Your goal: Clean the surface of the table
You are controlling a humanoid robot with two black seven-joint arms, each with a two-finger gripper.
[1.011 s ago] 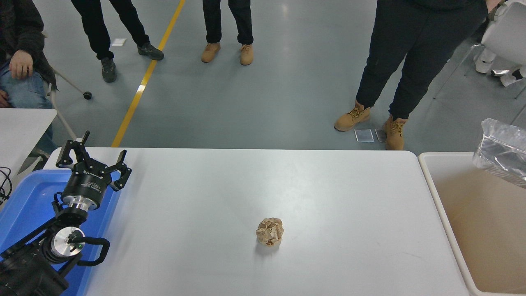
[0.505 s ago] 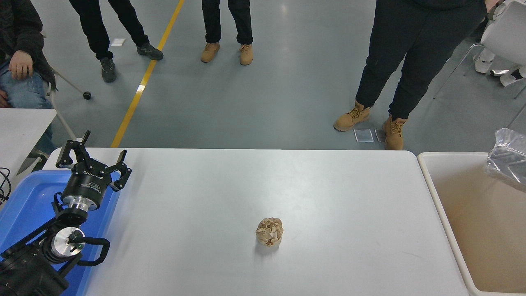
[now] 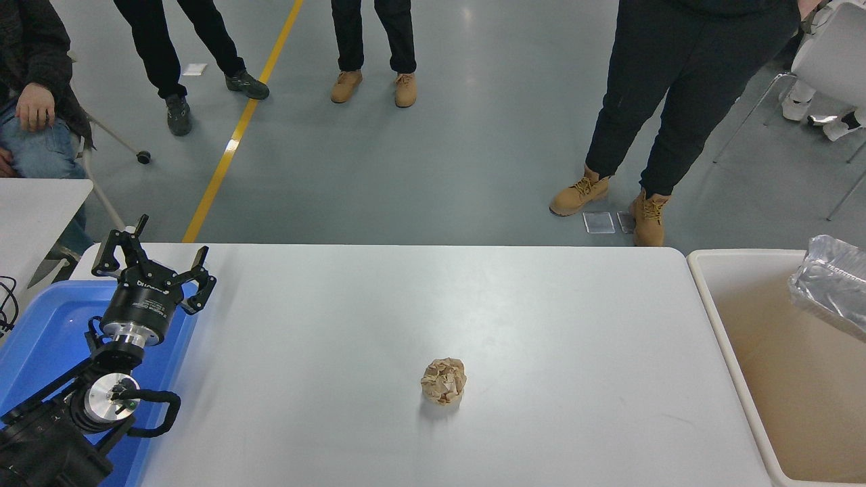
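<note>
Your left gripper (image 3: 150,260) sat parked over the blue bin (image 3: 40,325), fingers spread, empty. The table surface (image 3: 541,318) held one crumpled paper ball (image 3: 444,381), near the front; probably light and squishy, so pinch across its middle.

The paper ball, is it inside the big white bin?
No, the crumpled brown paper ball lies on the table surface, well apart from the white bin at the right.

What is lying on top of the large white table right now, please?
Only a crumpled ball of brown paper rests on the table surface, near its middle front. The left gripper hangs over the blue bin at the table's left; what lies beneath that arm is hidden.
</note>
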